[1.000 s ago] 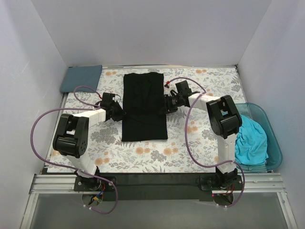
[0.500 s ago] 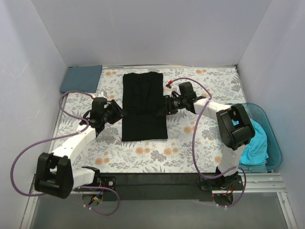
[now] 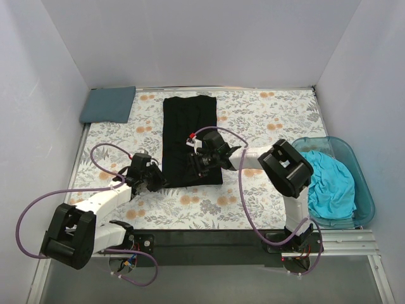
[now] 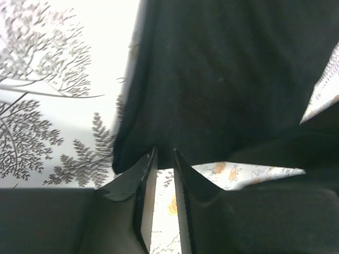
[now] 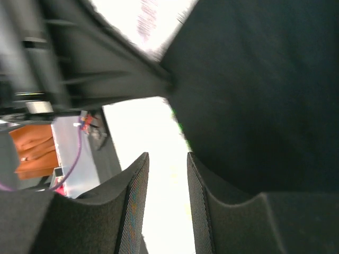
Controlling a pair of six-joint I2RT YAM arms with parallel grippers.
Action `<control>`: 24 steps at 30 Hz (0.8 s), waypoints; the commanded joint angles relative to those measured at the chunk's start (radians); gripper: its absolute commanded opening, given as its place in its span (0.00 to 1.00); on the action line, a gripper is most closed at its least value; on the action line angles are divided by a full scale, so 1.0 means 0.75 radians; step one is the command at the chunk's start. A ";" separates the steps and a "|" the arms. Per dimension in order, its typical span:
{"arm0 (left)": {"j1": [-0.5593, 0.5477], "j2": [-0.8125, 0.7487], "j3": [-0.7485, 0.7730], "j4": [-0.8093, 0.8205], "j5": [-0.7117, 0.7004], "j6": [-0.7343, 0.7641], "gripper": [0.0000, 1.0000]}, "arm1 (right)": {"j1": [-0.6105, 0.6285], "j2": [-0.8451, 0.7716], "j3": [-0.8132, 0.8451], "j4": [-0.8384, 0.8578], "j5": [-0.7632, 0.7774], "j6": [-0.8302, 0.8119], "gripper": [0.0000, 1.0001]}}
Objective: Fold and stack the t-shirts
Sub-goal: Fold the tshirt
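Currently, black t-shirt [image 3: 188,130] lies as a long folded strip at the centre of the floral table cloth [image 3: 272,120].
Turquoise t-shirt [image 3: 329,183] fills the tub [image 3: 347,144] at 4 o'clock; slate t-shirt [image 3: 107,104] lies folded at 10 o'clock. Left gripper [image 4: 164,152] meets the black hem at 7 o'clock, grip indeterminate. Right gripper [image 5: 168,154] stands with jaws apart at 5 o'clock.

A table cloth [image 3: 278,120] covers the table. The middle t-shirt [image 3: 190,126] lies on it, running from the far side toward the near side. The corner t-shirt [image 3: 109,104] lies at the far left corner, well apart from the middle one. The tub [image 3: 366,190] sits at the right edge, on the near side, and the third t-shirt [image 3: 329,183] lies in it. The left gripper [image 3: 158,183] is at the middle t-shirt's near left corner. The right gripper [image 3: 195,166] is over its near end, to the right of the left gripper.
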 commanded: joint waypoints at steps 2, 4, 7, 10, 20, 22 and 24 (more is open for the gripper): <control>-0.006 0.030 -0.054 -0.006 -0.071 -0.082 0.17 | 0.020 0.163 0.001 0.130 -0.037 0.079 0.35; -0.006 0.033 -0.077 -0.029 -0.138 -0.115 0.14 | 0.018 0.211 -0.034 0.159 -0.029 0.081 0.35; 0.002 0.020 -0.105 -0.076 -0.226 -0.162 0.11 | -0.002 0.227 -0.073 0.173 -0.017 0.079 0.34; 0.025 -0.006 -0.132 -0.106 -0.236 -0.191 0.09 | -0.029 0.191 -0.107 0.171 -0.021 0.079 0.34; 0.060 -0.047 -0.130 -0.151 -0.249 -0.193 0.09 | -0.227 -0.016 -0.342 0.165 -0.102 0.024 0.34; 0.062 -0.043 -0.128 -0.151 -0.247 -0.193 0.09 | -0.292 -0.030 -0.398 0.161 -0.129 0.020 0.34; 0.062 -0.043 -0.130 -0.151 -0.241 -0.197 0.09 | -0.334 -0.045 -0.481 0.159 -0.164 0.012 0.34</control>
